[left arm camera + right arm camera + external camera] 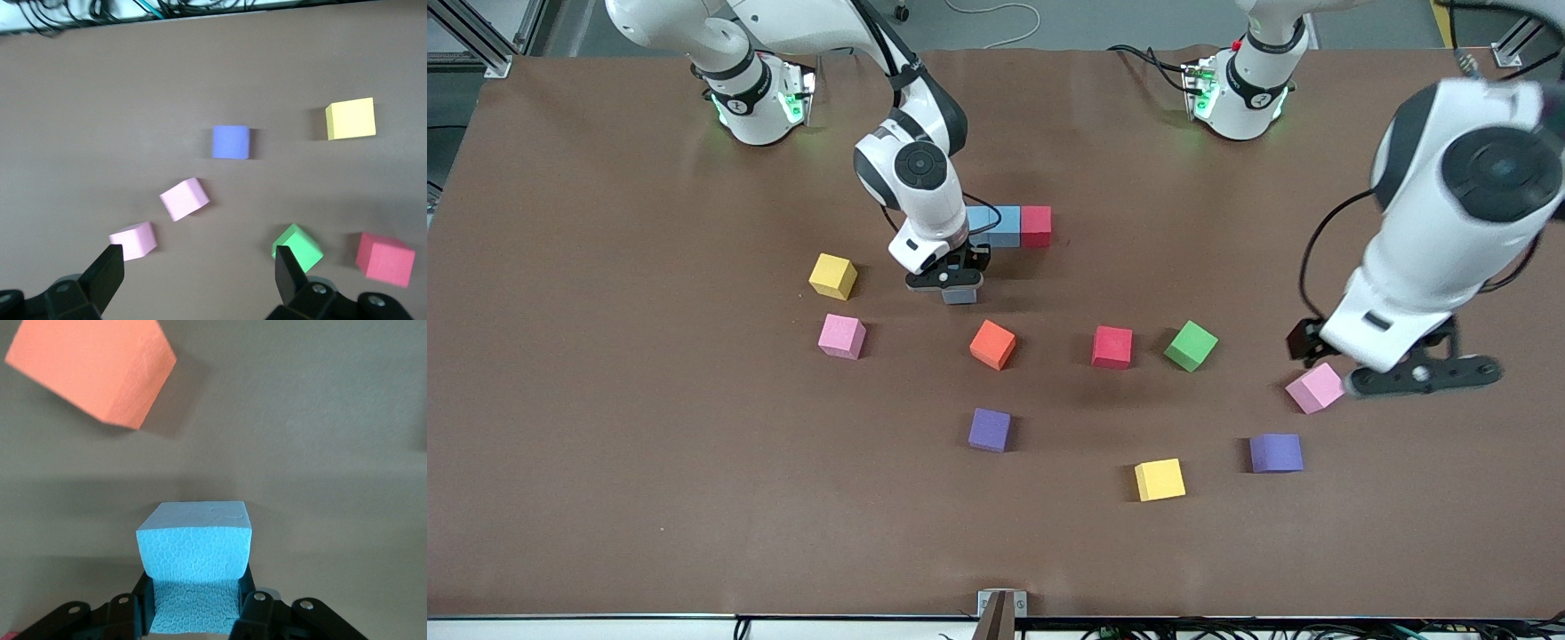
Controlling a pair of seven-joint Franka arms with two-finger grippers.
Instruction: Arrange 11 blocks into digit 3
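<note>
Right gripper [958, 286] clamped on a light blue block [195, 550], over bare table [605, 444] just beside the started row [1009, 225] of blue and red blocks. Orange block [993, 344] lies near the row, nearer the front camera. Left gripper [1392, 366], fingers spread wide and empty, hovers over a pink block [1314, 388] well apart from the row.

The right arm [911, 169] covers part of the light blue block [985, 219] in the row near the frame's upper middle. The left arm [1449, 222] is blurred and cut off at the right edge, hiding the bench [605, 489] beneath.
</note>
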